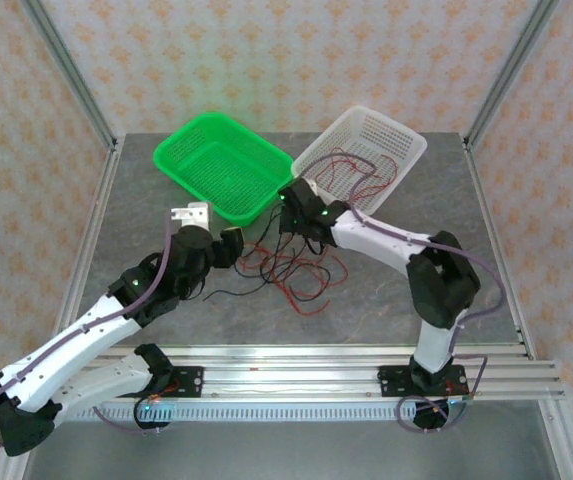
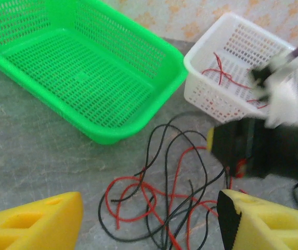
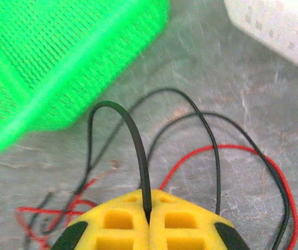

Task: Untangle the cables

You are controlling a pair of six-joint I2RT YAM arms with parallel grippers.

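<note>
A tangle of thin red and black cables lies on the grey table between the two arms. My right gripper is shut on a black cable, which loops up out of its yellow fingertips; a red cable curves on the table beyond. In the top view the right gripper sits at the tangle's far edge, by the green basket's corner. My left gripper is open, its yellow fingers wide apart, with the cables lying on the table between them, untouched. The left gripper stands just left of the tangle.
A green basket stands at the back centre, beside a white basket that holds a few red wires. A small white block is part of the left gripper. An aluminium rail runs along the near edge.
</note>
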